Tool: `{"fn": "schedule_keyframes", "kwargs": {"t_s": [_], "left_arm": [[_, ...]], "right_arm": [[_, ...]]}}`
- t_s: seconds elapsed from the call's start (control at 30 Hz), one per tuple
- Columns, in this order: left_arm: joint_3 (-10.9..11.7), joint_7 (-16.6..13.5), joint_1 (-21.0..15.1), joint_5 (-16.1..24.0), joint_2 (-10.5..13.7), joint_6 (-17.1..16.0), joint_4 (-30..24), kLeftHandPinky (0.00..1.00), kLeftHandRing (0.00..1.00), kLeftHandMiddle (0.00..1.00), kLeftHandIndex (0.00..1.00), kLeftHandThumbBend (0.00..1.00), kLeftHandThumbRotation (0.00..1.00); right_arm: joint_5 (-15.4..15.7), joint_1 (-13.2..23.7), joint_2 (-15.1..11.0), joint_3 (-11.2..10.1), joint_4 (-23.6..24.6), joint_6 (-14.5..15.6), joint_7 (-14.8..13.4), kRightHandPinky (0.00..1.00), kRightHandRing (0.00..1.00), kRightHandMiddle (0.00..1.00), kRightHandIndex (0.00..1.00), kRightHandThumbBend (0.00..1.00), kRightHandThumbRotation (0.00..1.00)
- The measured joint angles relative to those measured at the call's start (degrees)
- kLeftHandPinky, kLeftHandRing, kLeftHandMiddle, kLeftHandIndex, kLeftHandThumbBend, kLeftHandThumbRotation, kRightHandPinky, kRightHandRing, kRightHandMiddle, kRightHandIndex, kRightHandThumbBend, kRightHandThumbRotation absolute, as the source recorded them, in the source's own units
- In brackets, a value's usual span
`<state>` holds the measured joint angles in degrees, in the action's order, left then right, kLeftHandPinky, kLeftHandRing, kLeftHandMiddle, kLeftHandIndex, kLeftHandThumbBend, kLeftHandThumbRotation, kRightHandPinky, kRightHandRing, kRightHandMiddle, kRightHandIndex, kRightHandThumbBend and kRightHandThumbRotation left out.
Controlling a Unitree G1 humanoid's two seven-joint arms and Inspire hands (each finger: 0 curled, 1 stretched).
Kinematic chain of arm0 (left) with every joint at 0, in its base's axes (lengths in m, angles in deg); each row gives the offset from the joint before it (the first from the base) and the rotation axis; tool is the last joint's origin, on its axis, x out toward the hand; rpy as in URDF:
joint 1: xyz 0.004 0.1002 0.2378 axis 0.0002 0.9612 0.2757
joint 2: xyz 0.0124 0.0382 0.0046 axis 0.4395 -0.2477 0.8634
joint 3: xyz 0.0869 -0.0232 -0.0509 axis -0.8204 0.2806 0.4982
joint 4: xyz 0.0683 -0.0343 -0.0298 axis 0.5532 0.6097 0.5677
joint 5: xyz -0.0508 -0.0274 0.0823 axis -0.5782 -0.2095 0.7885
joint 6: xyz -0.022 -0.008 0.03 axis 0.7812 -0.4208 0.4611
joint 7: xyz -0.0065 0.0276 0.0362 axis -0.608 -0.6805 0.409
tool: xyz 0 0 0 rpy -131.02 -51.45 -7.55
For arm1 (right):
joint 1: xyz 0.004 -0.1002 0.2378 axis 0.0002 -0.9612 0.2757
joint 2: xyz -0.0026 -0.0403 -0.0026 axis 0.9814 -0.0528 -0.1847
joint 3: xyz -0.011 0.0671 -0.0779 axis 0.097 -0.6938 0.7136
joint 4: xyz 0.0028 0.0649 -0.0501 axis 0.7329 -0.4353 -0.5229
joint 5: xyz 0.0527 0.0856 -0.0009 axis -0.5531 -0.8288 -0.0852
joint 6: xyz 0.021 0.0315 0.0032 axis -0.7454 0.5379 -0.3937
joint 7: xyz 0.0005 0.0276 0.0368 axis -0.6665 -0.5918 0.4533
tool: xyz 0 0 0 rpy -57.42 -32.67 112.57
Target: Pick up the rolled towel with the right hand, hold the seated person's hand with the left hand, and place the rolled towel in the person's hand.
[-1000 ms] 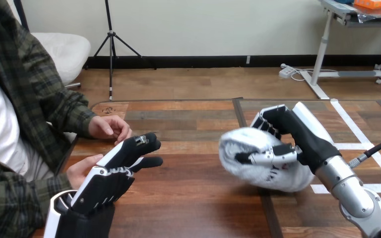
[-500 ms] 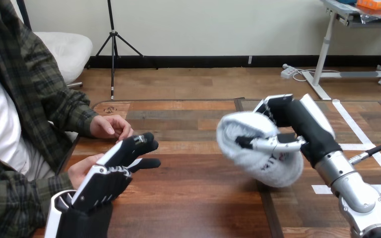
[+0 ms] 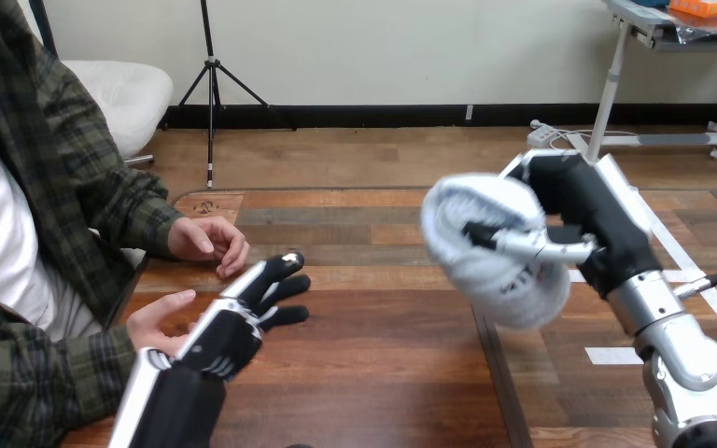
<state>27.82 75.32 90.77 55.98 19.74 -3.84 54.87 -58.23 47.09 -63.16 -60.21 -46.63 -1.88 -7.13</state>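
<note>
The rolled white towel [image 3: 488, 250] hangs in the air over the right half of the table, tilted, with my right hand [image 3: 590, 217] shut on it, thumb across its front. My left hand [image 3: 230, 330] is held in the air at the lower left, fingers straight and pointing toward the table's middle. The person's hand at the view's lower left [image 3: 156, 322] is palm up, right beside my left hand and partly behind it; I see no fingers curled round it. The person's other hand [image 3: 208, 240] rests on the table farther back.
The wooden table [image 3: 373, 373] has white tape lines [image 3: 677, 252] on its right part. The person sits at the left side, sleeves reaching over the table's left edge.
My right hand has lifted the towel higher and a little farther back. My left hand has turned and slid slightly forward beside the person's upturned hand.
</note>
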Motion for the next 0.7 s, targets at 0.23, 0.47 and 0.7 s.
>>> {"fn": "schedule_keyframes", "kwargs": {"t_s": [0.23, 0.47, 0.7], "left_arm": [[1.43, 0.6, 0.83, 2.99, 2.26, 7.72, -3.16, 0.83, 0.92, 0.94, 0.91, 1.0, 0.57], [4.36, -0.04, 1.91, 8.8, 2.8, 11.33, -6.38, 0.85, 0.92, 0.93, 0.92, 1.0, 0.52], [6.13, -0.22, 2.14, 11.35, 3.4, 12.73, -8.41, 0.88, 0.94, 0.94, 0.92, 1.0, 0.48]], "right_arm": [[-6.68, 0.01, 1.93, -3.91, 2.52, 0.98, 6.13, 0.15, 0.2, 0.26, 0.3, 0.75, 0.0], [-10.36, -0.02, 3.37, -6.05, 4.52, 1.88, 10.06, 0.14, 0.19, 0.25, 0.3, 0.75, 0.0], [-12.2, -0.41, 4.47, -7.25, 7.0, 1.91, 11.65, 0.14, 0.19, 0.25, 0.3, 0.75, 0.0]]}}
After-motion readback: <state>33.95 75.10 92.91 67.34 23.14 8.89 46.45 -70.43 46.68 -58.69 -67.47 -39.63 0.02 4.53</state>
